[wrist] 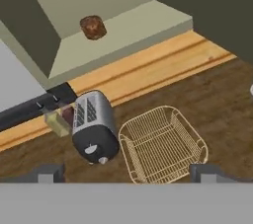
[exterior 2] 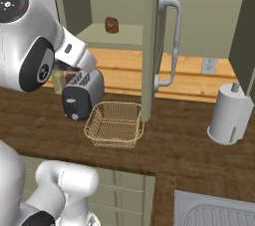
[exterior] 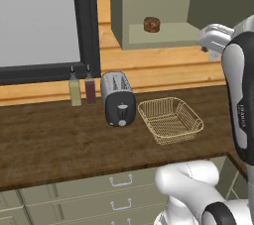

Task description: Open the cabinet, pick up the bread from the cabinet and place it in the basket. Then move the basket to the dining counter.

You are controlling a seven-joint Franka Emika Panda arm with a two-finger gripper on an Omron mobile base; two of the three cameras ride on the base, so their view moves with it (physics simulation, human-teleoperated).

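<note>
Dark-brown bread (wrist: 93,27) sits on the cabinet (exterior: 149,1) shelf, near its back wall toward the left side, door swung open. From the pincer (wrist: 126,172), jaws spread wide and holding nothing, the bun lies up and ahead, slightly left; it is round, no long axis to favour. Straight below the pincer: basket (wrist: 162,144) on the bench, empty, toaster (wrist: 94,128) just beside it. Two bottles (exterior: 82,86) behind the toaster. Open door edge (exterior 2: 150,46) hangs beside the reach path; judged the main obstruction.

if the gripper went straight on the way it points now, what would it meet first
Probably the shallow tan woven wire basket on the dark wood worktop, between the open gripper's fingertips in the hand view. Depth is unclear; it might graze the silver toaster.
</note>
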